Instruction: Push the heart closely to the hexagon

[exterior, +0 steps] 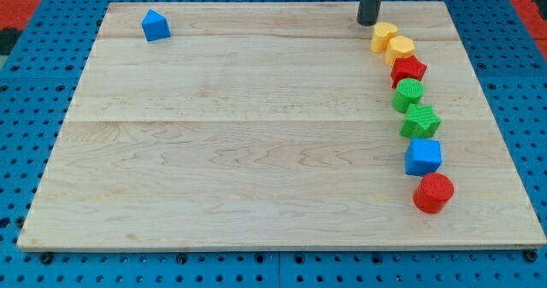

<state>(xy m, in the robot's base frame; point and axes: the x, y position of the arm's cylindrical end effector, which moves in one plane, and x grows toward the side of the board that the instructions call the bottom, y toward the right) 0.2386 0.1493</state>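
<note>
Two yellow blocks sit touching near the view's top right. The upper one [385, 36] looks like the heart and the lower one [400, 48] like the hexagon, though their shapes are hard to make out. My tip [368, 21] is on the board just to the upper left of the yellow heart, very close to it or touching it.
Below the yellow pair a column runs down the wooden board's [256, 151] right side: red star [408, 68], green round block [408, 93], green star [420, 120], blue cube [423, 156], red round block [433, 192]. A blue triangular block [155, 25] sits at the top left.
</note>
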